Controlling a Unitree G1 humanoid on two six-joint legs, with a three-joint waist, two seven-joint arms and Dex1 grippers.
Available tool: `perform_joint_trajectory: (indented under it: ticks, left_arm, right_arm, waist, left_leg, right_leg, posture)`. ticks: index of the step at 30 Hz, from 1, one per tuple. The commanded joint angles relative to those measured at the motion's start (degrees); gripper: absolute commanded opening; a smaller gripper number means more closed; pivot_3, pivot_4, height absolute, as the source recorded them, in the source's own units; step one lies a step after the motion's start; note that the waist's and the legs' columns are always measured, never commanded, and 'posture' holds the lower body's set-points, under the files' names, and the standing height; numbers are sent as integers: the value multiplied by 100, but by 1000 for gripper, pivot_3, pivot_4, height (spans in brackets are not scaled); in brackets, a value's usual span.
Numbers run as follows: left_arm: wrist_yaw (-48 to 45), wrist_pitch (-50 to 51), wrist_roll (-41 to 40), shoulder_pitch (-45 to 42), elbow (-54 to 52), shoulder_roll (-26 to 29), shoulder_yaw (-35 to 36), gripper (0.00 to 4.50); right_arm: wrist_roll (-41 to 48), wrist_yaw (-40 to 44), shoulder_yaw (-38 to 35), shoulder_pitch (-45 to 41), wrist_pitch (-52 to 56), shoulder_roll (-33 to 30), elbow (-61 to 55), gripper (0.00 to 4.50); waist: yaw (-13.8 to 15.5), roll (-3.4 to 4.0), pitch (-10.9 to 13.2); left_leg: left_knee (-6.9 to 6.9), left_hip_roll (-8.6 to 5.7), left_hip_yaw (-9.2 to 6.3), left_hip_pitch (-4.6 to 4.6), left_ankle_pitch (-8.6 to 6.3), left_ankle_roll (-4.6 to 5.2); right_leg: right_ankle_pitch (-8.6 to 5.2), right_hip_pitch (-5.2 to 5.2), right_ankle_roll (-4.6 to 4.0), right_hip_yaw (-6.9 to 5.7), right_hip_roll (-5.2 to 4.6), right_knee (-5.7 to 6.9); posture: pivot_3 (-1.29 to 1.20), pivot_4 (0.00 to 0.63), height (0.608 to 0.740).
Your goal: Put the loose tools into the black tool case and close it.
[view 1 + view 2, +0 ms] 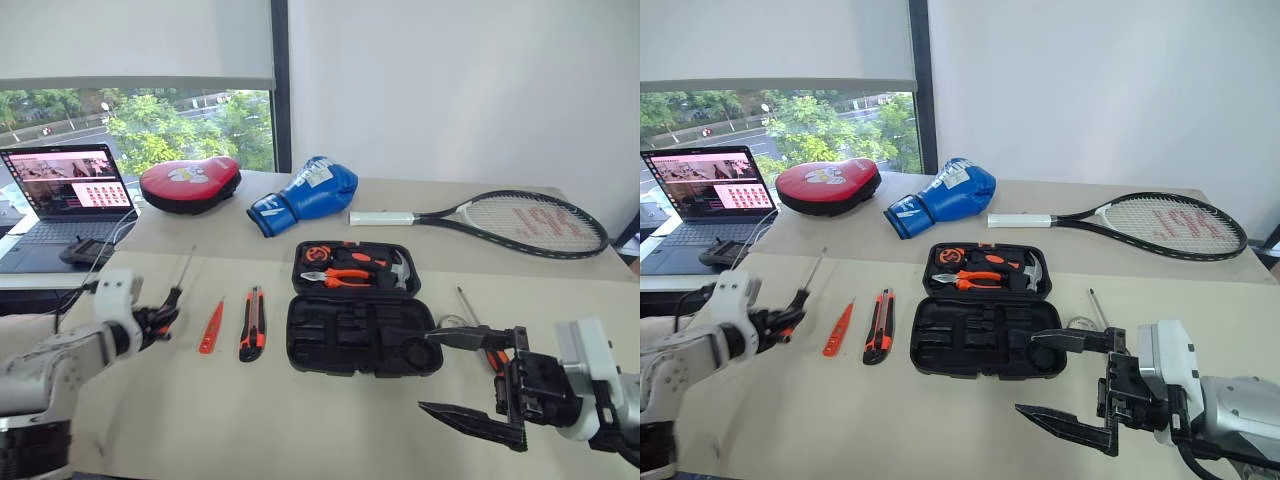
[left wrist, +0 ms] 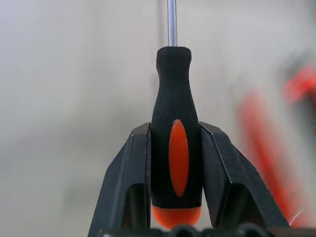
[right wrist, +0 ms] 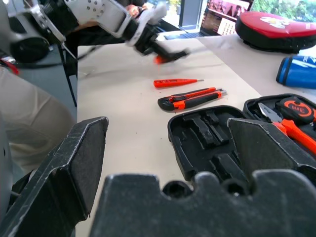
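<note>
bright daylight, wrist background blurred

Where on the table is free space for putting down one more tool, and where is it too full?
Bare table lies in front of the utility knife and the black tool case. Another free strip runs between the tester screwdriver and the left gripper. The far edge is crowded: red pad, boxing glove, racket.

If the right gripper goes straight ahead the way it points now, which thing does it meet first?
Probably the black tool case. The right gripper, jaws wide open, points toward the robot's left, and in the right wrist view the case's open tray lies just past its fingertips. How high the gripper is stays unclear.
</note>
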Motion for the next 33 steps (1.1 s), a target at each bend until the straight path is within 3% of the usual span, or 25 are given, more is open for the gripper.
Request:
perform_joint_trajectory:
  ticks: [1,3,5,7,11,17,24,33]
  left_arm:
    - [-1681,-566,-440,-421,-443,416,-650,880]
    - [-3238,-979,-270,-592,-419,1007,-1559,880]
    - [-4416,-2030,492,-929,81,1414,-2503,880]
    - [-5092,-2800,1139,-1581,940,1390,-3213,880]
    - [-5920,-3617,1944,-2974,2773,759,-4150,880]
    - [-5917,-3741,2713,-3801,3834,-23,-4615,880]
    - [-5615,-2631,3257,-4414,4083,-596,-4870,880]
    - [-5526,-3047,3812,-4703,4812,-1097,-5094,880]
  right_arm:
    - [58,-118,-409,276,-157,122,-231,4500]
    - [42,-133,-582,519,-171,194,-269,4500]
    - [-2,-127,-760,770,-200,267,-309,4500]
    - [-17,-106,-970,1028,-226,341,-375,4500]
    - [20,-151,-1466,1536,-284,512,-535,4500]
    - [157,-353,-1955,1915,-317,647,-640,4500]
    - [281,-718,-2215,1936,-255,600,-674,4500]
    - [437,-996,-2393,2155,-205,527,-841,4500]
  waist:
    - [-26,-3,-1]
    - [-49,-2,-2]
    - [-69,12,-9]
    - [-63,20,-8]
    - [-8,21,-5]
    - [-69,21,-5]
    - [-59,19,-4]
    - [-54,19,-4]
  left_leg:
    - [0,-2,3,-3,0,0]
    - [-1,-9,12,-4,4,7]
    - [-2,-10,26,-1,28,48]
    - [-4,-10,38,12,28,57]
    - [12,-2,38,4,20,125]
    - [79,-3,39,-30,-10,176]
    - [119,-11,40,-77,-24,202]
    - [157,-11,35,-95,-36,221]
  right_leg:
    - [1,-4,-1,2,2,0]
    - [1,-8,-1,-9,30,3]
    - [0,-9,-2,-14,59,1]
    - [-3,-3,-3,-3,61,0]
    - [-4,4,-12,-10,78,-1]
    - [-3,-1,24,-1,74,5]
    - [8,-28,49,2,66,3]
    - [12,-28,62,2,60,6]
  posture:
    - [0,150,740]
    - [0,150,740]
    - [0,150,740]
    - [0,150,740]
    - [0,150,740]
    - [0,150,740]
    - [0,150,740]
    - [0,150,740]
